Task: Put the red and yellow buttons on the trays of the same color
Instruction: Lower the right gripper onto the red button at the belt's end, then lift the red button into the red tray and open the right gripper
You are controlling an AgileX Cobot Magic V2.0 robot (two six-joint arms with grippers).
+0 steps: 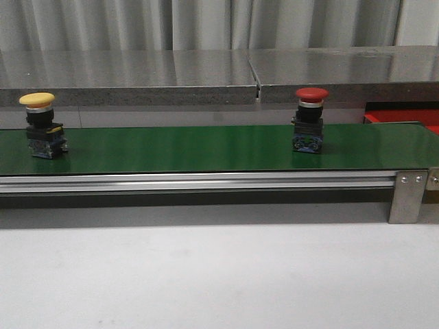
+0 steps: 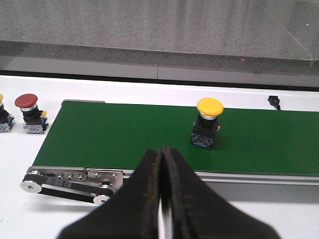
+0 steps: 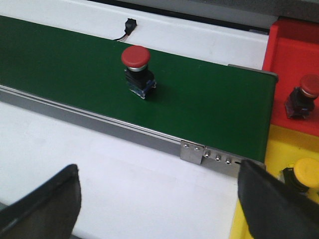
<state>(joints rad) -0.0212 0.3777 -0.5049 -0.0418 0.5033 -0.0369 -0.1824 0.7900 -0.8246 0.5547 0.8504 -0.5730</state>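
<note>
Two buttons stand upright on the green belt (image 1: 178, 147): a yellow-capped button (image 1: 39, 124) at its left and a red-capped button (image 1: 309, 119) toward its right. My left gripper (image 2: 162, 150) is shut with nothing in it, in front of the belt's near rail, with the yellow button (image 2: 208, 122) beyond it. My right gripper (image 3: 159, 169) is open and empty over the white table, short of the red button (image 3: 136, 70). Past the belt's end, a red tray (image 3: 285, 55) holds a red button (image 3: 302, 96) and a yellow tray (image 3: 277, 149) holds a yellow button (image 3: 300, 176).
On the white table off the belt's other end stand a spare red button (image 2: 30, 113) and part of a yellow one (image 2: 3, 118). A metal bracket (image 1: 408, 196) ends the belt rail. A small black connector (image 3: 129, 25) lies behind the belt.
</note>
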